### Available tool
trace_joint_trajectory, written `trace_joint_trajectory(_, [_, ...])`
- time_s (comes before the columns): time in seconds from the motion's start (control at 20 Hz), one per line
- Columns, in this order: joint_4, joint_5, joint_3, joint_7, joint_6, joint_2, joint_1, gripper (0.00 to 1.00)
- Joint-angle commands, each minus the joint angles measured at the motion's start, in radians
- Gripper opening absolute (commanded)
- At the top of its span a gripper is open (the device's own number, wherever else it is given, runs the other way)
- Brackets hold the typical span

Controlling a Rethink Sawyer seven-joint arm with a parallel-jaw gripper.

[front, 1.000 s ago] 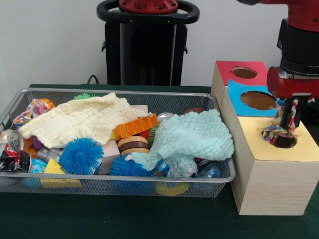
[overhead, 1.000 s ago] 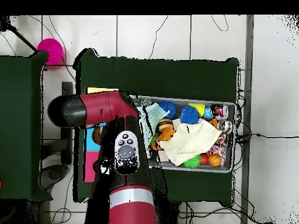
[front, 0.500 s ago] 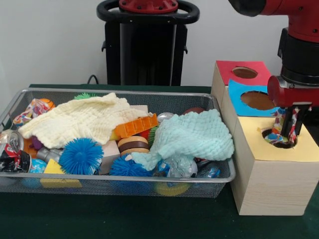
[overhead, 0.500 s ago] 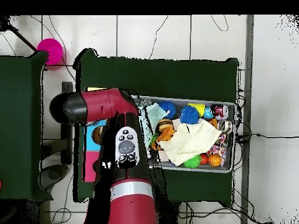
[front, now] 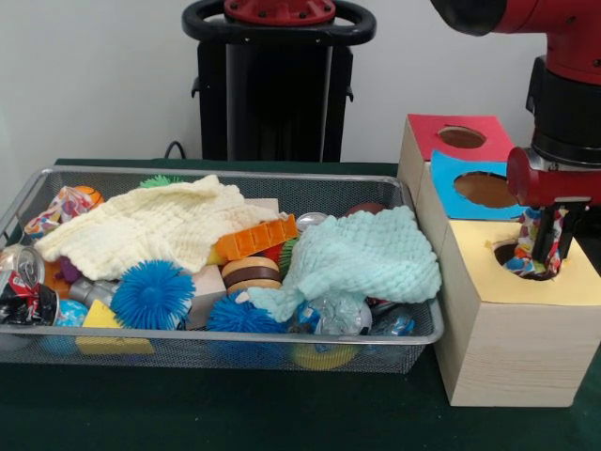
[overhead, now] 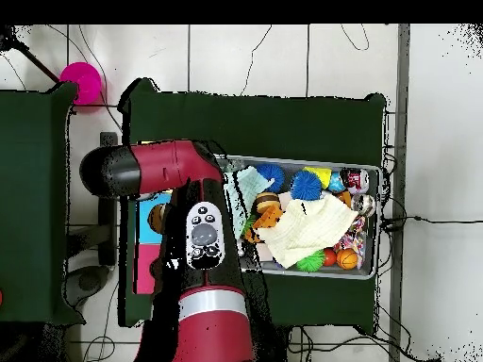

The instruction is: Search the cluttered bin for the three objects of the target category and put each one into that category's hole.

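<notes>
My gripper (front: 546, 259) hangs over the round hole (front: 519, 263) in the yellow top of the wooden box (front: 507, 348), fingertips at the hole's rim. It is shut on a crumpled colourful wrapper (front: 543, 233), which reaches down into the hole. A similar colourful wrapper (front: 62, 206) lies at the left end of the wire bin (front: 235, 349). A crushed can (front: 21, 274) sits at the bin's front left. In the overhead view my red arm (overhead: 203, 247) covers the gripper and the yellow hole.
The box also has a blue-topped hole (front: 485, 189) and a red-topped hole (front: 460, 137) behind the yellow one. In the bin lie a cream cloth (front: 155, 225), a mint cloth (front: 362, 254), blue spiky balls (front: 152, 294) and an orange block (front: 255, 237). A pink object (overhead: 82, 82) stands off the table.
The gripper has shifted slightly lower over the yellow hole. The wrapper's bulge that stuck out at the hole's left rim has sunk inside.
</notes>
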Motion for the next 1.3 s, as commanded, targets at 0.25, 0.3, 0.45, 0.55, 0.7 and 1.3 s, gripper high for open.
trace_joint_trajectory(0.25, [-0.001,-0.037,0.070,-0.010,0.032,0.090,-0.030,0.00])
trace_joint_trajectory(0.3, [0.003,-0.038,0.070,-0.013,0.031,0.089,-0.033,0.00])
trace_joint_trajectory(0.45, [0.013,-0.040,0.072,-0.018,0.023,0.087,-0.038,0.00])
trace_joint_trajectory(0.55, [0.024,-0.042,0.074,-0.022,0.015,0.084,-0.042,0.00])
trace_joint_trajectory(0.7, [0.018,-0.046,0.071,-0.022,0.015,0.085,-0.042,0.00])
trace_joint_trajectory(1.3, [0.091,-0.036,0.079,-0.015,0.012,0.038,-0.055,0.00])
